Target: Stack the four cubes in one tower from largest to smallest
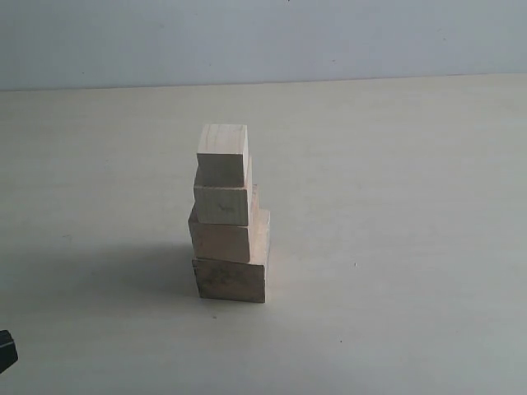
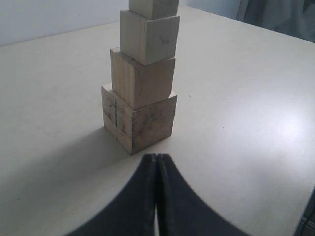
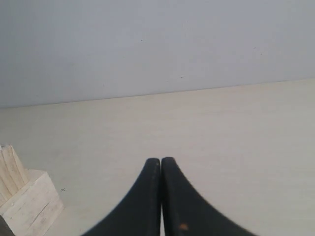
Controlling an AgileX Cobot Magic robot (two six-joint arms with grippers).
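The four pale wooden cubes stand as one tower [image 1: 229,218] in the middle of the table. The largest cube [image 1: 230,280] is at the bottom, then the second [image 1: 221,241], the third [image 1: 222,204] and the smallest [image 1: 222,155] on top, each slightly twisted or offset. In the left wrist view the tower [image 2: 141,83] rises just beyond my left gripper [image 2: 156,156], which is shut, empty and a short way from the bottom cube [image 2: 140,123]. My right gripper [image 3: 160,159] is shut on nothing, with pale wooden cube edges [image 3: 27,204] off to one side.
The pale table [image 1: 395,206] runs back to a light wall [image 1: 263,37]. A dark piece of an arm [image 1: 6,350] shows at the exterior view's lower left corner. The tower casts a shadow [image 1: 123,276] to its left.
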